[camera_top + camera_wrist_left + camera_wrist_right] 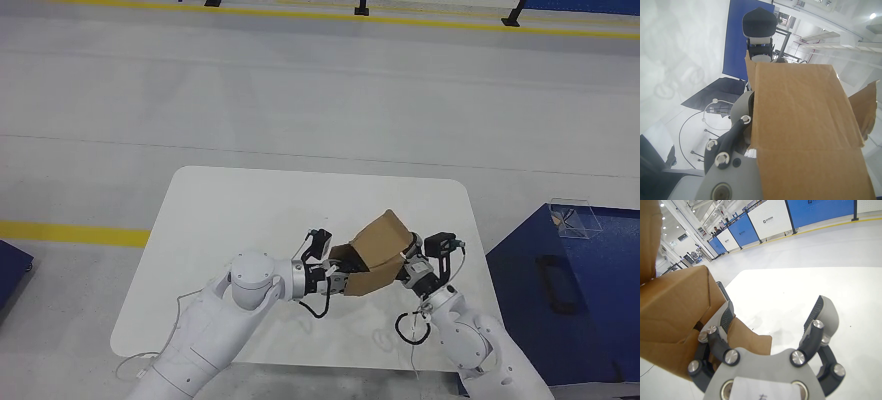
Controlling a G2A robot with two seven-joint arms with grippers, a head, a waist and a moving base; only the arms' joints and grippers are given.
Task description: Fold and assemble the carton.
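A brown cardboard carton (375, 255) is tilted above the white table (230, 230), partly folded, with loose flaps at its ends. My left gripper (335, 272) is at the carton's left end, shut on a wall of the carton (800, 117). One grey finger (742, 108) lies against the carton's edge and the other is hidden behind the cardboard. My right gripper (415, 262) is at the carton's right end and stands open (774, 311). One of its fingers (728, 313) touches the carton (677, 306) beside a flap (749, 336). The other finger (821, 311) hangs over bare table.
A blue cart (570, 290) stands right of the table, with a clear plastic box (570, 218) on top. A thin cable (410, 330) loops by the right arm near the table's front edge. The table's back and left parts are bare.
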